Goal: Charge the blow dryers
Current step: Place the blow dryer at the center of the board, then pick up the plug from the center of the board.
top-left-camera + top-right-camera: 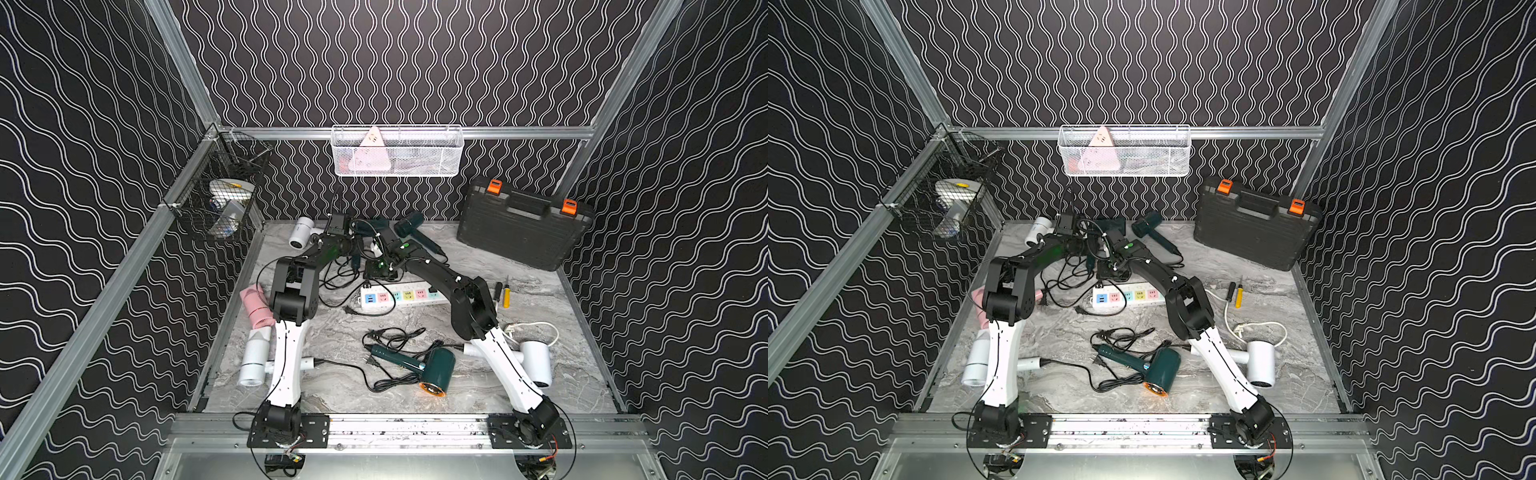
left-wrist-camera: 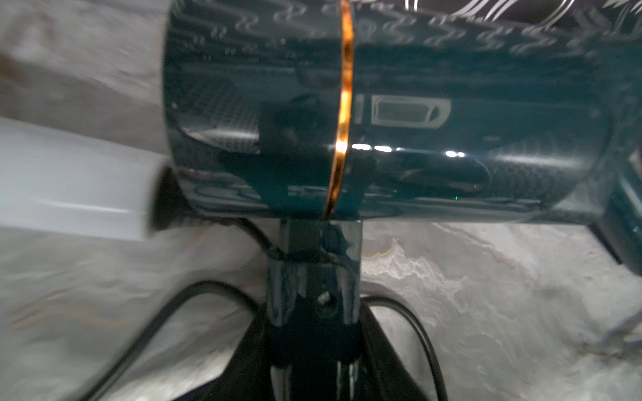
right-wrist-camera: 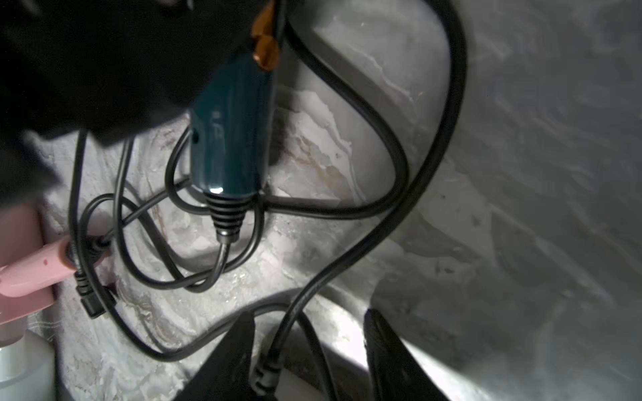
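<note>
Barely started: left tool [image 2: 312, 333] is clamping a dark green blow dryer [image 2: 382, 121] by its handle in the upper-centre tangle, right tool [image 3: 309, 316] is gaping, unpinched, round a black cord [image 3: 347, 277], & the lower-centre green dryer [image 1: 436, 370] is lying unplugged on the worktop [image 1: 332, 399].

On the grey marbled table [image 1: 332, 399], a power strip [image 1: 399, 296] is laid at centre and a toolcase [image 1: 523, 232] is stood at back right, with a yellow screwdriver [image 1: 506, 296] in front of it. A green dryer [image 1: 432, 370] is found at front centre, white dryers [image 1: 538, 363] [image 1: 253, 361] [image 1: 301, 232] at front right, front left and back left, and a pink dryer [image 1: 253, 307] at the left edge.
</note>
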Robot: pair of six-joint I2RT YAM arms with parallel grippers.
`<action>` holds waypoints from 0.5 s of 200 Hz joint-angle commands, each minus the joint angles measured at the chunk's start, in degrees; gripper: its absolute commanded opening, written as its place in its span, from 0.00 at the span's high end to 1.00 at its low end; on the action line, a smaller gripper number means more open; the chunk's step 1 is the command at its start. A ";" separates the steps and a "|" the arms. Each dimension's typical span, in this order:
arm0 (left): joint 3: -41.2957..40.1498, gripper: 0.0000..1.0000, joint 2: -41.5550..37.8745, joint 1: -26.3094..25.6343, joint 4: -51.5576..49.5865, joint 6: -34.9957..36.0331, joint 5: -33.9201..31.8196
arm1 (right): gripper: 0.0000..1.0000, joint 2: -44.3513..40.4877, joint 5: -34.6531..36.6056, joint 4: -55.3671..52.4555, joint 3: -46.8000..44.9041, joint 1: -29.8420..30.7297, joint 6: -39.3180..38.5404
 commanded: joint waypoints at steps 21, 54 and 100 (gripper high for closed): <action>1.30 0.63 -0.07 0.09 -1.05 1.08 2.38 | 0.60 1.95 -1.45 0.57 1.05 0.14 1.49; -0.95 0.45 -4.55 0.96 -1.19 -0.74 4.21 | 0.79 0.36 -1.01 2.09 -0.65 0.06 2.20; -14.59 0.22 -16.87 4.43 5.52 -9.59 5.38 | 0.93 -5.95 0.53 6.78 -7.27 -0.17 2.81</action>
